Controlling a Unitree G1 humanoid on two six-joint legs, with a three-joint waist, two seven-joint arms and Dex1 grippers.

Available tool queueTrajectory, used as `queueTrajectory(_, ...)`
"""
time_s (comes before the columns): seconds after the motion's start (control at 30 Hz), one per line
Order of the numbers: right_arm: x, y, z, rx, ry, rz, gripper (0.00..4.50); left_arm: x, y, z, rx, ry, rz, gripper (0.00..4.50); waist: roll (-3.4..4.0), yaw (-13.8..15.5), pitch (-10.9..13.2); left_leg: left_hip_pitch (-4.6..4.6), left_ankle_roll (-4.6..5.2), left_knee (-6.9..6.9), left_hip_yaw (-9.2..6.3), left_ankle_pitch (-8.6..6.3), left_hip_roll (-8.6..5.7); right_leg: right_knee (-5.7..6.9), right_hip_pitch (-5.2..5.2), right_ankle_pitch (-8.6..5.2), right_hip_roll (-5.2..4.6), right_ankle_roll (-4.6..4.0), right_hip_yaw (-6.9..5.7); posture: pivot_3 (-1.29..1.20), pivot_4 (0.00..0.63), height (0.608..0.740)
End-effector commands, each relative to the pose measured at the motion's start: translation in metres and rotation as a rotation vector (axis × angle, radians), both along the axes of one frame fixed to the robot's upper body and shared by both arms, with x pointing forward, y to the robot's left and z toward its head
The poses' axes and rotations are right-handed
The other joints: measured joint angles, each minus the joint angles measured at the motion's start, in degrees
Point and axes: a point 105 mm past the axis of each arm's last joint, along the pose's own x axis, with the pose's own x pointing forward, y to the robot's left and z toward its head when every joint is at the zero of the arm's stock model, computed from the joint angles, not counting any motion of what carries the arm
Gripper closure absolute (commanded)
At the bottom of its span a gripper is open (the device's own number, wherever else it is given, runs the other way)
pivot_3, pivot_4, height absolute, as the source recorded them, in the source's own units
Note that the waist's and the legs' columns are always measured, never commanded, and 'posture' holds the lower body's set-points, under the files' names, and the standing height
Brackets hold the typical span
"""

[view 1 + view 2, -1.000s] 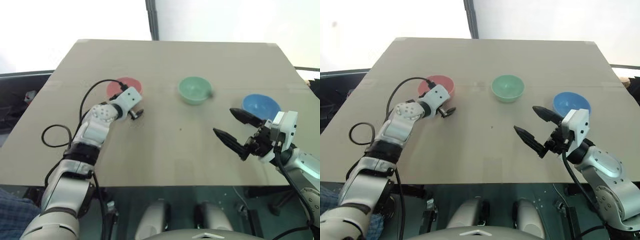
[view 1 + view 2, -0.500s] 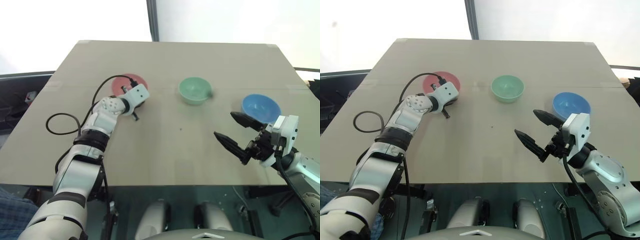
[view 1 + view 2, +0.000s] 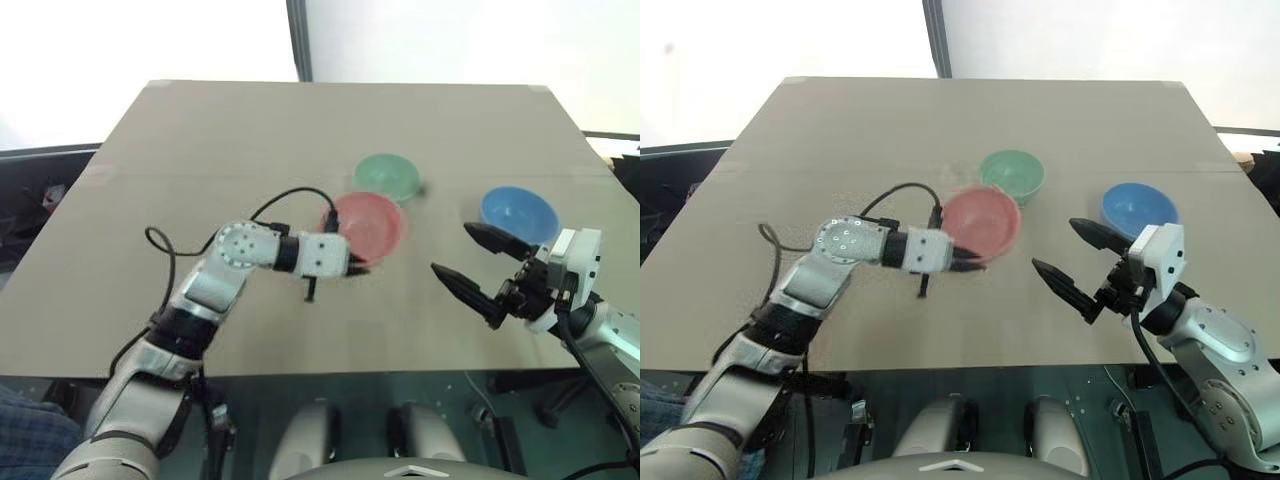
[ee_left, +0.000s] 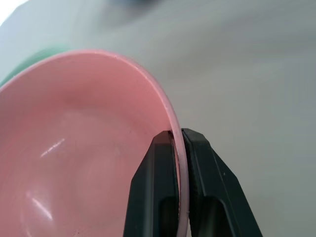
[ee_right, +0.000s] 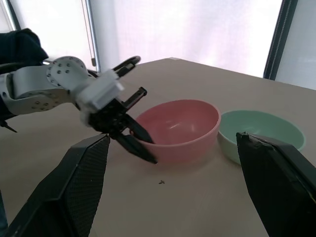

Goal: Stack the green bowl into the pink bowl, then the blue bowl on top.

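Observation:
The pink bowl is at the table's middle, just in front of the green bowl and nearly touching it. My left gripper is shut on the pink bowl's near rim, one finger inside and one outside. I cannot tell whether that bowl rests on the table or hangs just above it. The blue bowl sits apart at the right. My right gripper hovers open and holds nothing, just in front of the blue bowl, pointing toward the pink one.
The tan table has bare room at its left and far side. A black cable loops from my left wrist over the tabletop. The table's front edge runs just below both arms.
My left gripper has shut on the pink bowl's rim and swept it from the left of the table rightward and nearer, next to the green bowl. The right arm has stayed still.

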Motion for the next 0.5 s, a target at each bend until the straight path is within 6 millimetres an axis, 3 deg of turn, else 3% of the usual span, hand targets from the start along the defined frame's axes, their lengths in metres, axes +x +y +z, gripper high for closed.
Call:
queueTrajectory(0.03,-0.004,0.000,0.009,-0.002,-0.040,0.006,0.17,-0.026,0.010,0.001,0.134,-0.019,-0.146,4.39,0.05,0.3,0.0,0.08,0.10,0.00,0.00,-0.06,0.01,0.06,0.05,0.00,0.01,0.00,-0.01,0.00,0.150,0.740)
queueTrajectory(0.13,-0.004,0.000,0.008,-0.002,-0.039,0.004,0.17,-0.019,0.012,0.000,0.157,-0.050,-0.125,4.39,0.06,0.5,0.0,0.17,0.19,0.05,-0.01,-0.10,-0.01,0.13,0.14,0.00,0.03,0.00,-0.02,0.00,0.150,0.740)
queueTrajectory(0.17,-0.004,0.000,0.008,-0.001,-0.039,0.003,0.17,-0.017,0.011,0.001,0.151,-0.065,-0.119,3.87,0.06,0.5,0.0,0.17,0.21,0.08,-0.02,-0.11,-0.03,0.12,0.15,0.00,0.04,0.01,-0.03,0.00,0.150,0.740)
queueTrajectory(0.23,-0.004,0.000,0.008,0.000,-0.038,0.001,0.17,-0.011,0.007,0.005,0.097,-0.095,-0.101,3.44,0.06,0.6,0.0,0.14,0.23,0.09,-0.01,-0.12,-0.04,0.08,0.16,0.00,0.04,0.01,-0.03,0.00,0.150,0.740)
queueTrajectory(0.47,-0.003,0.000,0.007,0.001,-0.038,0.001,0.17,-0.008,-0.005,0.025,-0.072,-0.089,-0.100,0.23,0.05,0.2,0.0,0.09,0.28,0.15,-0.01,-0.15,-0.03,0.07,0.14,0.00,0.14,0.03,-0.03,0.00,0.150,0.740)
queueTrajectory(0.5,-0.003,0.000,0.007,0.001,-0.038,0.001,0.17,-0.009,-0.004,0.028,-0.096,-0.062,-0.100,0.08,0.05,0.2,0.0,0.09,0.28,0.15,0.00,-0.15,-0.01,0.08,0.14,0.00,0.16,0.03,-0.02,0.00,0.150,0.740)
